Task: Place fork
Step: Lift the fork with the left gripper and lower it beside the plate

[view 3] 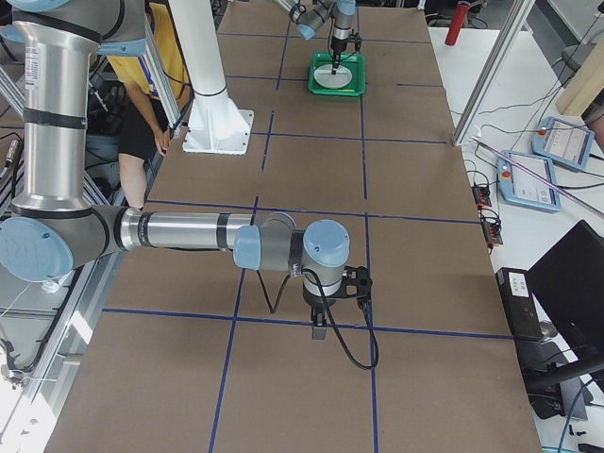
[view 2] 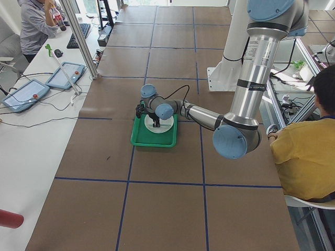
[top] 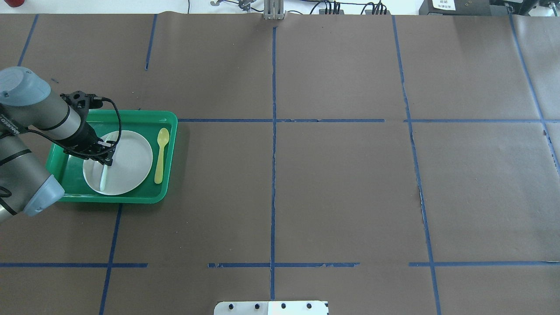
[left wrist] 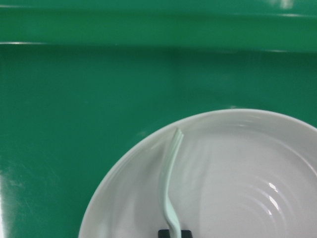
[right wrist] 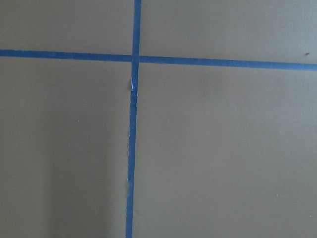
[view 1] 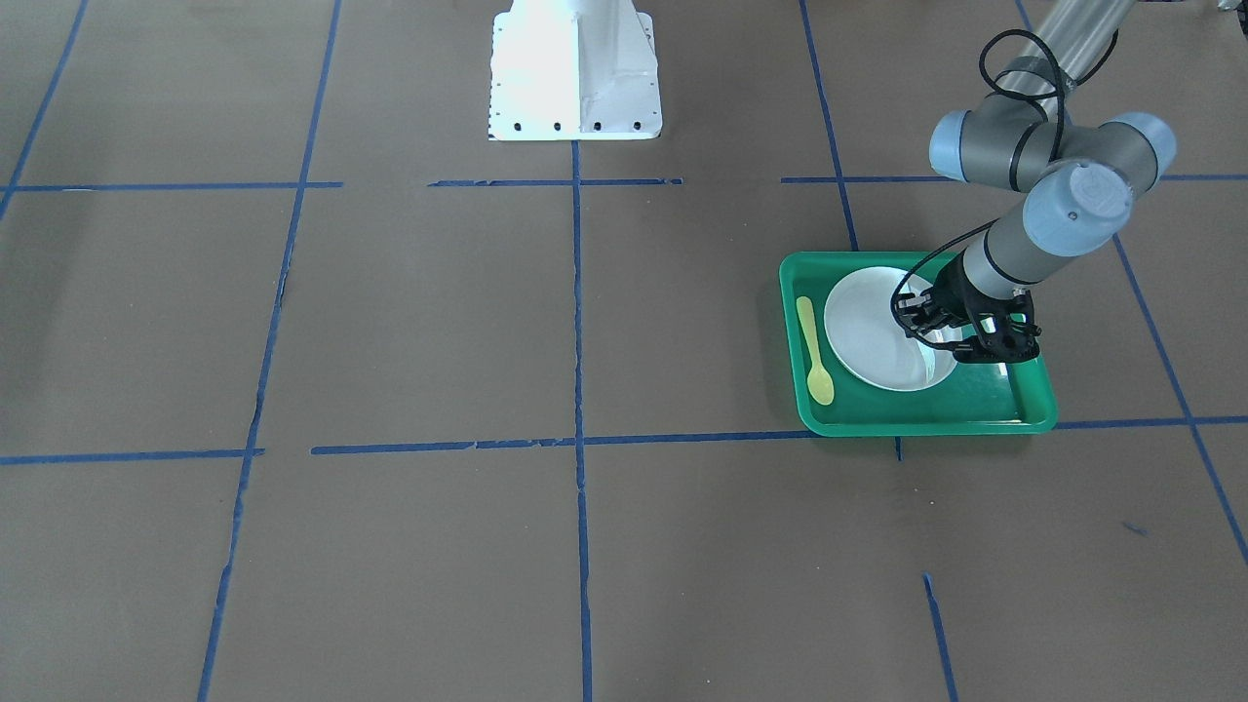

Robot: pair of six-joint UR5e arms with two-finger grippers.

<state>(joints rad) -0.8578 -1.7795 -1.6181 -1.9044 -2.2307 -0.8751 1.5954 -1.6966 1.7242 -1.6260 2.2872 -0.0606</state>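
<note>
The pale mint fork (left wrist: 168, 188) lies across the white plate (left wrist: 247, 188), its far end at the plate's rim. The plate (top: 131, 162) sits in the green tray (top: 168, 131). My left gripper (top: 107, 161) points down over the plate and is shut on the fork (top: 103, 179) around its middle. In the left wrist view the fingertips (left wrist: 163, 233) show at the bottom edge, pinching the handle. My right gripper (view 3: 319, 330) shows only in the exterior right view, high over bare table far from the tray. I cannot tell whether it is open or shut.
A yellow-green spoon (top: 161, 153) lies in the tray beside the plate, on the side away from the left arm. The tray (view 1: 926, 419) sits on brown paper marked with blue tape lines. The robot's white base (view 1: 575, 73) stands mid-table. People sit near the table.
</note>
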